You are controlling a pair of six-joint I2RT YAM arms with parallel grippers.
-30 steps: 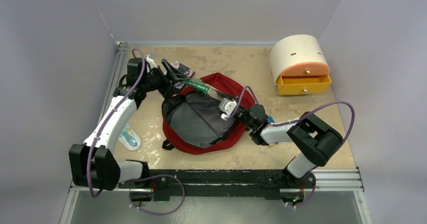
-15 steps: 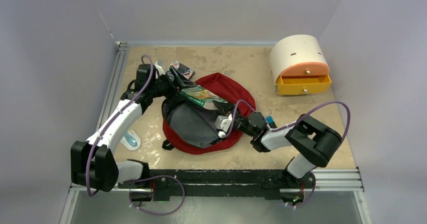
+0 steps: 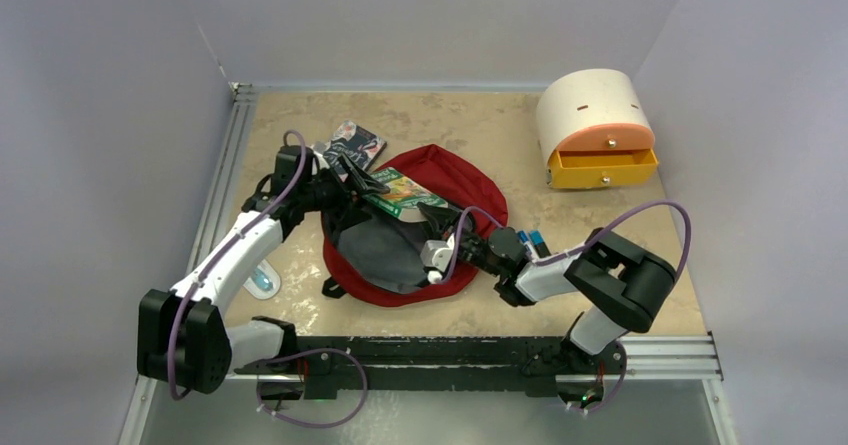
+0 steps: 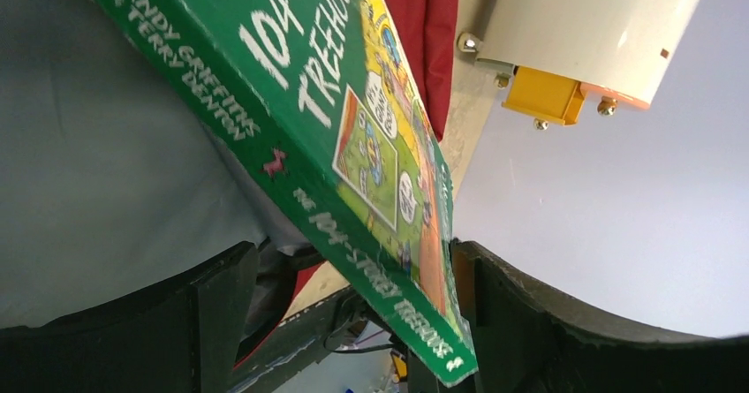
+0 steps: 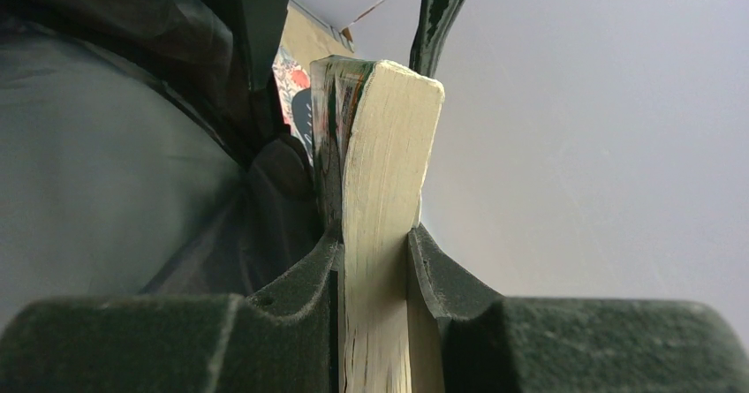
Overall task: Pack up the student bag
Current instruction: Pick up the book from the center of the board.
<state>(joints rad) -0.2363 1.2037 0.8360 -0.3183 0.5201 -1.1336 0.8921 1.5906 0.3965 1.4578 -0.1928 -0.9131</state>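
Observation:
The student bag (image 3: 440,170), dark red with grey lining (image 3: 378,250), lies open in the middle of the table. A green book (image 3: 402,191) hangs over its mouth. My right gripper (image 3: 428,233) is shut on the book's page edge (image 5: 382,146), both pads pressed against the paper. The other end of the book (image 4: 353,137) sits between the spread fingers of my left gripper (image 3: 362,178). That gripper is open, with a clear gap on one side of the book. In the left wrist view the grey lining (image 4: 97,172) fills the left side.
A cream-and-orange drawer box (image 3: 597,130) stands at the back right with its yellow drawer pulled out. A dark-covered book (image 3: 350,143) lies behind the bag. A small white-and-blue item (image 3: 260,278) lies near the left arm. Metal rails edge the left and near sides.
The left gripper has moved down over the bag's mouth. The right gripper has moved left and nearer, over the lining. The left jaws have spread slightly.

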